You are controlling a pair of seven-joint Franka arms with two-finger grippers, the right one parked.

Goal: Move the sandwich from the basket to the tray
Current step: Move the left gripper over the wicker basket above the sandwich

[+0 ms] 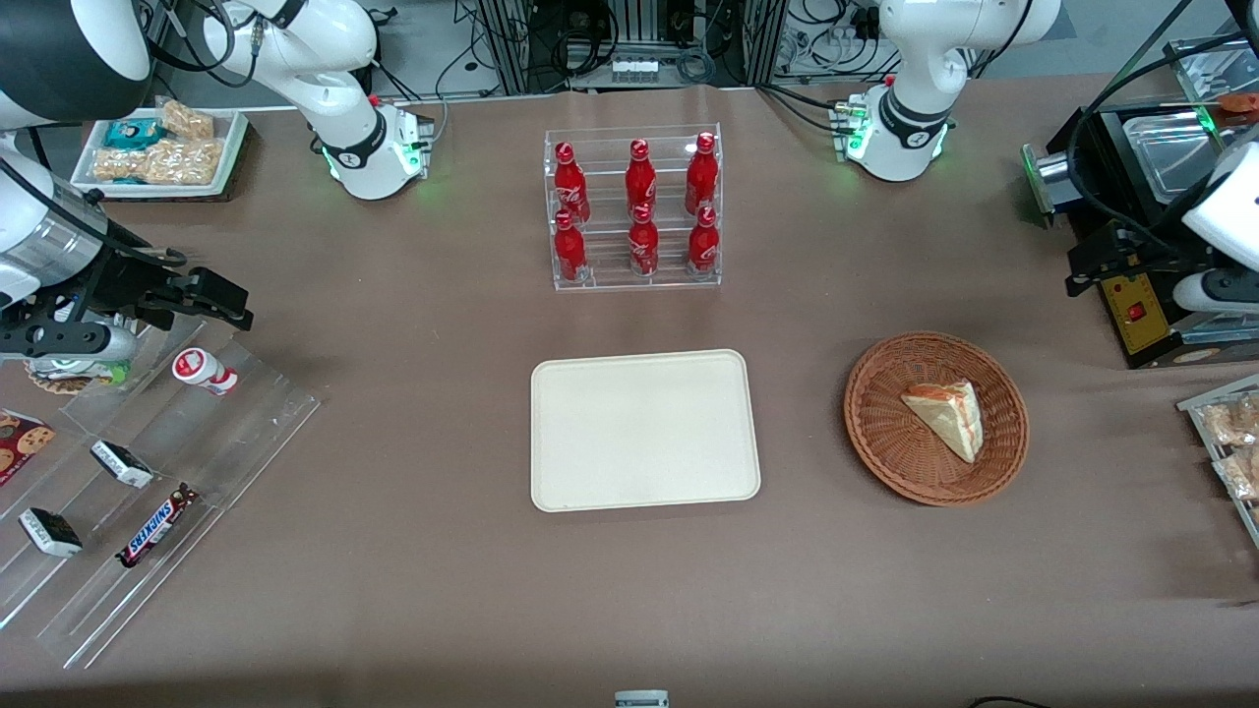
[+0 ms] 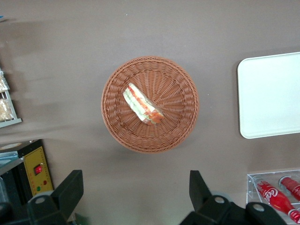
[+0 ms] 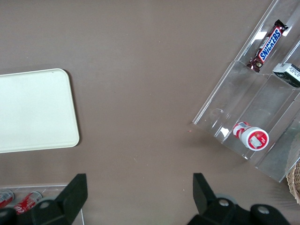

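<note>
**Item: sandwich wedge, lying in the basket, awaiting pickup**

Sandwich [image 2: 143,104]: one triangular wedge, pale tan bread, red, orange and green filling showing along the cut edge; it lies in the basket [image 2: 115,84], a little off the middle, well below your gripper [image 2: 133,190] and ahead of its fingertips in the wrist view; nothing else shares the basket.

Handling, as judged: light, soft, easily crushed; the layers could slide apart under a hard squeeze; take it across the two bread faces near the thick middle of the wedge, closing gently, not on the thin tip where there is little to hold.

Orientation: it lies on its side with the striped cut edge facing up toward the wrist camera; its long axis runs diagonally across the basket, askew to the line between your fingers [image 2: 70,187]; you will likely need to turn the wrist so that the jaws straddle the narrow width.

Gripper: spread wide, holding nothing, hanging high over the table just short of the basket's rim.

Tray [image 1: 551,492]: cream, rectangular, bare; it lies beside the basket, toward the parked arm's end of the table, apart from it.

Rack of red bottles [image 1: 634,211]: near the tray, farther from the front camera.
</note>
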